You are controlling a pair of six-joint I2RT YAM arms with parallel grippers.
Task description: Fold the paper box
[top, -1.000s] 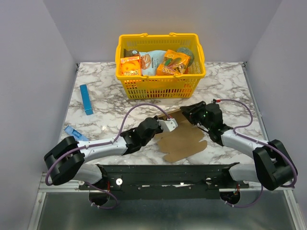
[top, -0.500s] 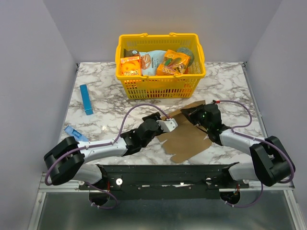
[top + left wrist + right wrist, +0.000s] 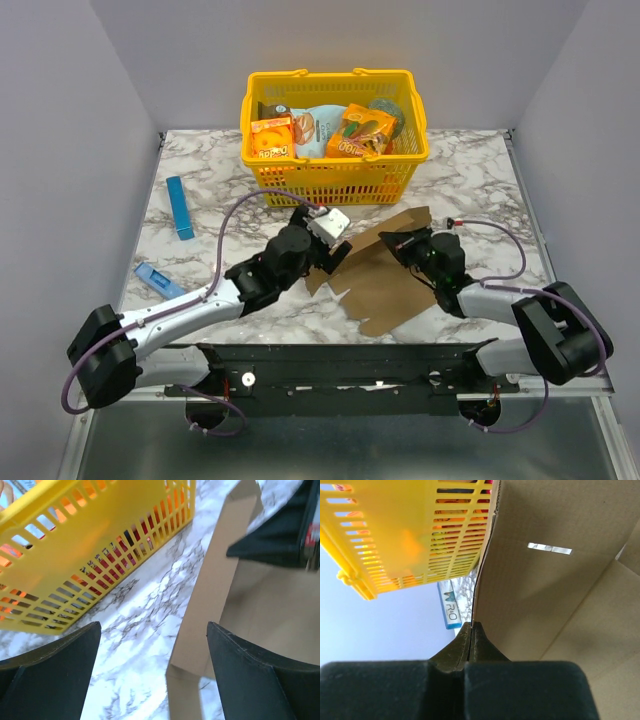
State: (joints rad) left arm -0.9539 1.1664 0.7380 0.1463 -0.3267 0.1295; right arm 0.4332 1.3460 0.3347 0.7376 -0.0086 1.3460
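Two tools are meeting at one sheet of card. The right tool (image 3: 471, 628) is pressing its jaws fully together on an edge of the paper box (image 3: 385, 285), gripping a panel that is tilting up off the bench (image 3: 480, 170). The left tool (image 3: 152, 645) is hanging with its jaws spread wide and gripping nothing, hovering just beside the left side of the box, where a narrow flap is standing up. The paper box, a brown notched sheet with flaps, is lying toward the near edge of the bench, about midway along it. Its near part is resting on the marble and its far part is rising toward the yellow basket (image 3: 300, 180). That basket is sitting at the middle of the far edge, holding orange snack boxes (image 3: 272, 138) among other packets. A slim blue box (image 3: 180, 207) is lying near the left edge, and a second blue thing (image 3: 158, 278) is lying closer to the near left corner.
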